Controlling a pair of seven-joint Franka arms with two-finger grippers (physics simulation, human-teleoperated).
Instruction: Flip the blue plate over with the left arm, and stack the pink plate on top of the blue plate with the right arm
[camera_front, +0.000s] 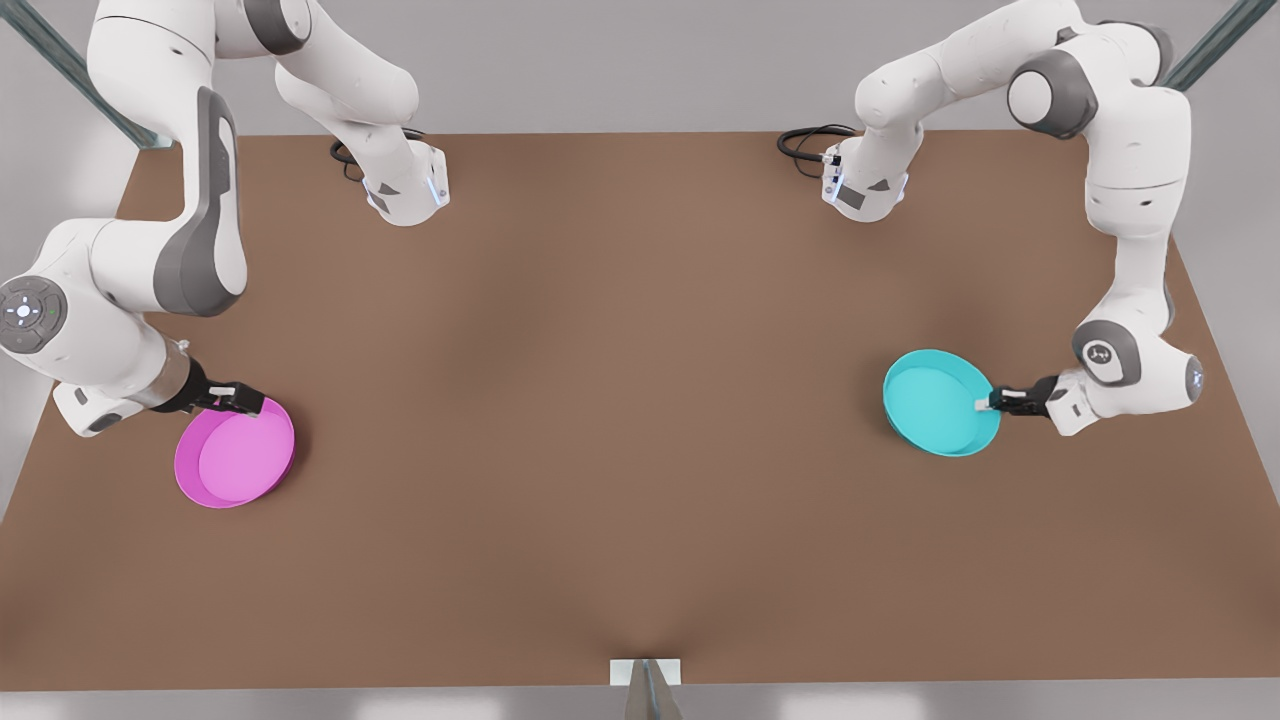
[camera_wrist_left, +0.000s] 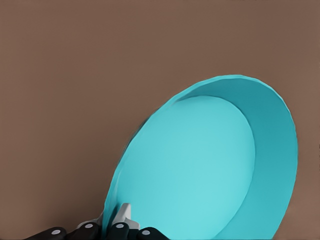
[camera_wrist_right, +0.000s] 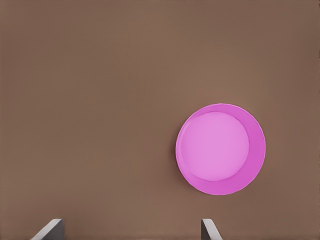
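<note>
blue plate (camera_front: 935, 402) in left gripper (camera_front: 985, 403)

Blue plate (camera_front: 935, 405): cyan, raised rim, tilted off the worktop, hollow side showing, front view's right.
Pink plate (camera_front: 236, 458): magenta, paler inside, hollow up, front view's left.

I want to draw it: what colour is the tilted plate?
Turquoise; the blue plate shows best in the left wrist view, in the left gripper.

Soft, even light falls on the brown surface (camera_front: 640, 400), without glare. Faint, blurry shadows hug the pink plate (camera_front: 235, 453) and the blue plate (camera_front: 940, 402). Everything renders clean, slightly smoothed.
</note>
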